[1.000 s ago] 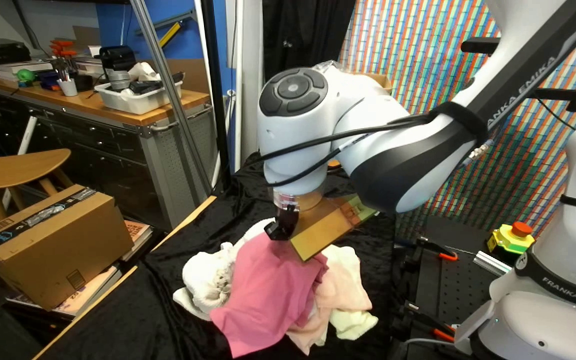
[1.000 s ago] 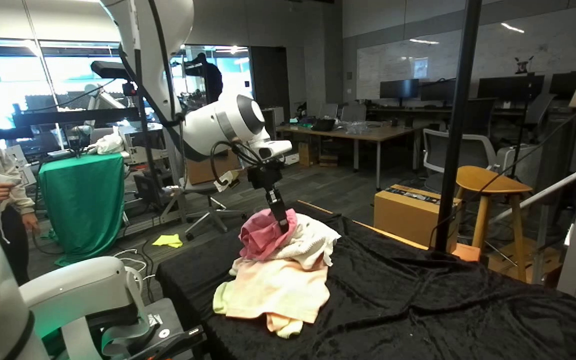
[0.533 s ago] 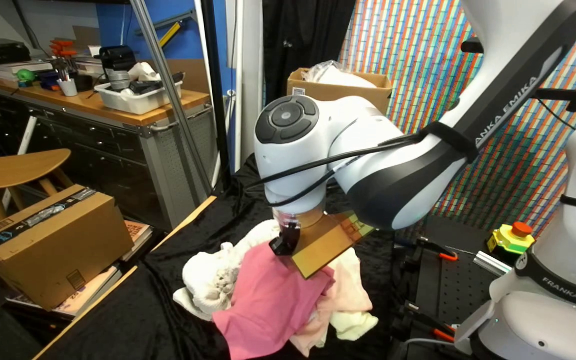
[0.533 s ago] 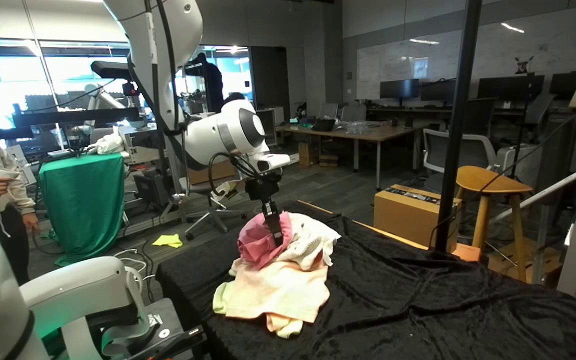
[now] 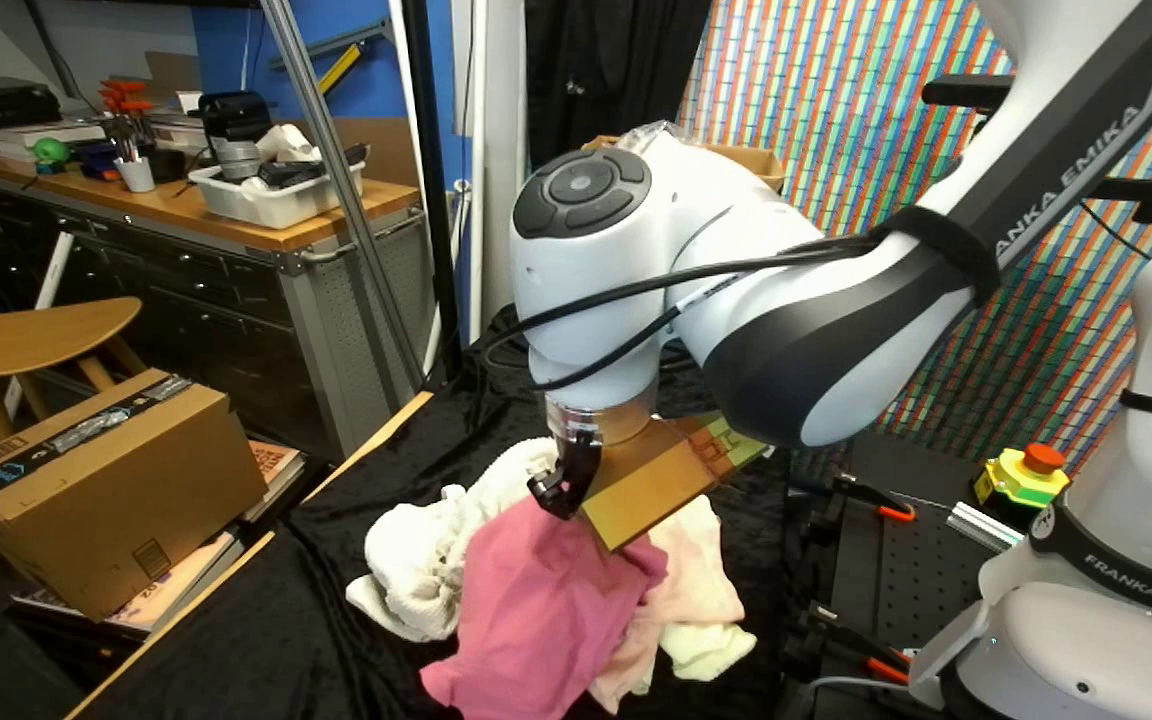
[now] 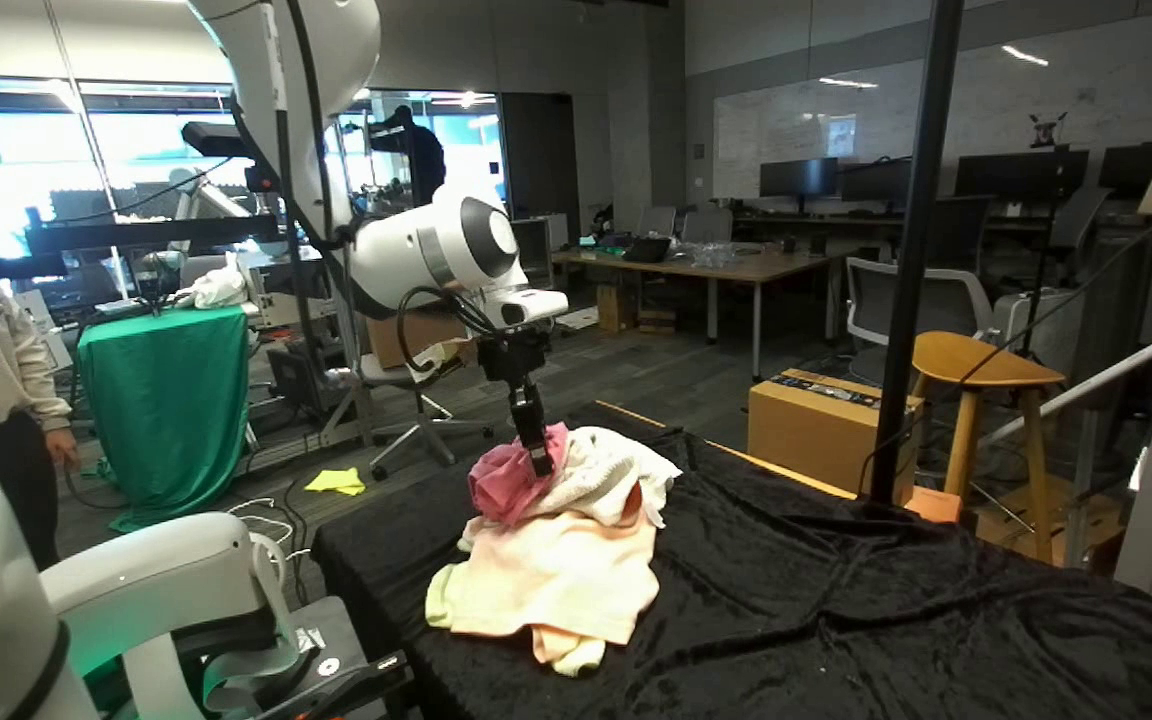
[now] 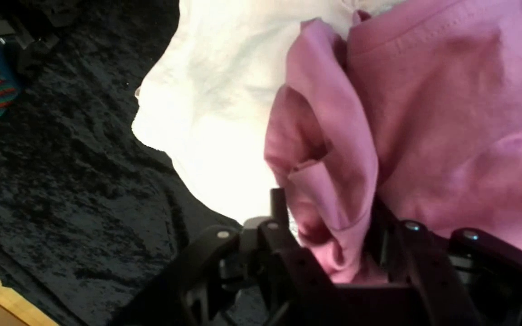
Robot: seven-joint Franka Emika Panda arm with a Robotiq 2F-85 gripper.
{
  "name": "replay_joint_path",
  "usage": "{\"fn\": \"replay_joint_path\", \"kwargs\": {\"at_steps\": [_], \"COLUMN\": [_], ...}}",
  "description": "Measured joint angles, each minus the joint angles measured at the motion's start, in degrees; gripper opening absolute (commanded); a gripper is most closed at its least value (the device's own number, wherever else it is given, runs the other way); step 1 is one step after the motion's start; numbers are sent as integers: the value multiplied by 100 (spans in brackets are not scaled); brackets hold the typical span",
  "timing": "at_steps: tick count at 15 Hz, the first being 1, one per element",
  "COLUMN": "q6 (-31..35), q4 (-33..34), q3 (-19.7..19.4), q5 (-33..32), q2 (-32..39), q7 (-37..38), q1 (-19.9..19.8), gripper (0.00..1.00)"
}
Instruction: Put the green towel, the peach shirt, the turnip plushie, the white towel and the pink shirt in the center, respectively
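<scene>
The pink shirt (image 5: 536, 625) lies on top of the heap, bunched under my gripper (image 5: 564, 492), in both exterior views (image 6: 498, 485). In the wrist view my gripper (image 7: 331, 203) has its fingers apart, with a loose fold of the pink shirt (image 7: 451, 113) between them. A small gap shows beside the left finger. The white towel (image 5: 416, 560) is beside and partly under the pink shirt. The peach shirt (image 6: 556, 575) lies below them. The pale green towel (image 6: 441, 597) shows at its edge, also in an exterior view (image 5: 706, 648). I cannot see the turnip plushie.
A black cloth (image 6: 816, 640) covers the table, with a wooden edge (image 5: 381, 435). A cardboard box (image 5: 106, 490) stands beyond that edge. My own arm's base and a red stop button (image 5: 1043, 459) are beside the table.
The gripper dipped, then rose a little and shifted over the heap. The pink shirt moved slightly along with it. The white towel and peach shirt stayed almost where they were.
</scene>
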Motion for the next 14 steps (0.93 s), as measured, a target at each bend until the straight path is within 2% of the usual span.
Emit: {"fn": "replay_joint_path", "kwargs": {"at_steps": [3,5,7,9,11,14], "q6": [-144,-249,-307,-312,-524,-1503], "q4": [-109,-199,-297,-424,-556,-655], "q3": [33,61,105,190,192,237], "q5": [76,119,435,1218,2194,3474], "q2": [-380,-633,-874,-1172,-1590,-2445], "q7": [-27,-49,-317,-1069,-1954,-3168], "q1": [-1,-6,-14,-9,166,374], "gripper": [99,100,100,100,99,100]}}
